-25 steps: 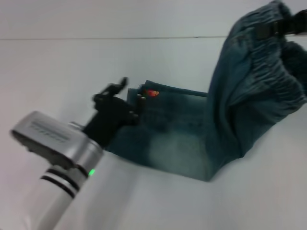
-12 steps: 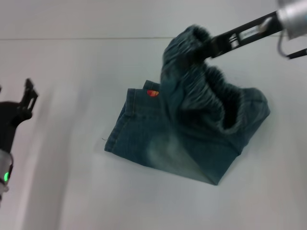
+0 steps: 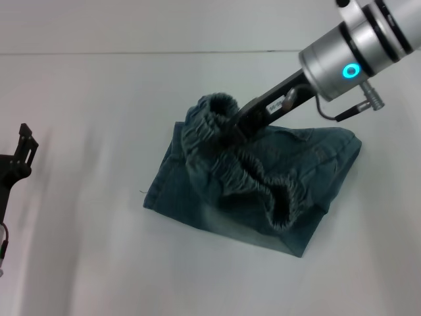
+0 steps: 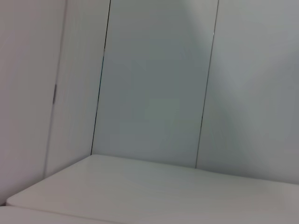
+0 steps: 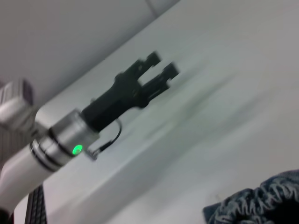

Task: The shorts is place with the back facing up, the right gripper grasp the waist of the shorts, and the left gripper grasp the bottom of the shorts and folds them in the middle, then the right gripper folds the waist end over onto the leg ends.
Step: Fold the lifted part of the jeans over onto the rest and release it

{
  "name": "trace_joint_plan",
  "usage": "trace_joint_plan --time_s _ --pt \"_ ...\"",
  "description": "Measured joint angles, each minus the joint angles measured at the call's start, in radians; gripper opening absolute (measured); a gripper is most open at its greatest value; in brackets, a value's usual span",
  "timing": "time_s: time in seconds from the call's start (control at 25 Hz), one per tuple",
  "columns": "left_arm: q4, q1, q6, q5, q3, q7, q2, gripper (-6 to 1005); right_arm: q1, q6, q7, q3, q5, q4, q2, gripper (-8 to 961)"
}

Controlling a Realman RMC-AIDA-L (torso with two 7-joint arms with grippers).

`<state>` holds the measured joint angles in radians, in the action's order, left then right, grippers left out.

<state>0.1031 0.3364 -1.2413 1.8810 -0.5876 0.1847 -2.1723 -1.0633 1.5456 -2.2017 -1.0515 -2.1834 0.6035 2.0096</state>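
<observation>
Right end effector (image 3: 230,131) pinches shorts' (image 3: 250,197) waistband above leg ends.

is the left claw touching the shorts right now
Apart. The head view shows the left claw at the table's left edge, with bare white table between it and the denim shorts, which the right claw grips.

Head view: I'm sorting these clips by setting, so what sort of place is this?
Probably a lab or test room: a bare white table, plain panelled walls, and only denim shorts laid out, their waist held by the right gripper; the left gripper is off to the side.
</observation>
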Motion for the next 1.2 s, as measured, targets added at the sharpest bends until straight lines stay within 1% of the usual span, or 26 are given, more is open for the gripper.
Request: trace_joint_plan --time_s 0.24,0.4,0.52,0.72,0.84,1.0,1.08,1.12,1.16,1.2 --pt "0.002 0.008 0.012 0.005 0.004 0.002 -0.001 799 -0.018 -0.014 0.017 -0.065 -0.013 -0.017 0.032 231" --pt "0.004 0.01 0.013 0.006 0.008 0.002 -0.001 799 -0.028 -0.034 0.017 -0.077 -0.032 -0.021 0.051 251" --pt "0.005 0.01 0.014 0.007 0.009 0.003 -0.001 800 -0.037 -0.046 0.017 -0.083 -0.046 -0.023 0.059 267" --pt "0.005 0.007 0.019 0.007 0.01 0.003 -0.003 800 -0.048 -0.037 0.004 -0.085 -0.05 -0.009 0.059 293" --pt "0.004 0.003 0.019 0.007 0.01 0.003 -0.003 800 -0.051 -0.027 -0.008 -0.086 -0.05 -0.001 0.047 537" --pt "0.004 0.001 0.022 0.007 0.01 0.004 -0.003 800 -0.041 0.024 -0.026 -0.077 -0.05 0.049 0.033 703" --pt "0.004 0.001 0.024 0.007 0.01 0.004 -0.003 800 -0.028 0.083 -0.028 -0.074 -0.049 0.089 0.027 772" --pt "0.004 0.001 0.024 0.007 0.009 0.004 -0.003 800 -0.006 0.163 -0.025 -0.073 -0.048 0.14 0.021 801" --pt "0.004 0.001 0.024 0.007 0.009 0.004 -0.003 800 -0.006 0.163 -0.025 -0.073 -0.048 0.14 0.021 830" --pt "0.004 0.001 0.024 0.007 0.009 0.004 -0.003 800 0.008 0.2 -0.022 -0.073 -0.049 0.168 0.019 858"
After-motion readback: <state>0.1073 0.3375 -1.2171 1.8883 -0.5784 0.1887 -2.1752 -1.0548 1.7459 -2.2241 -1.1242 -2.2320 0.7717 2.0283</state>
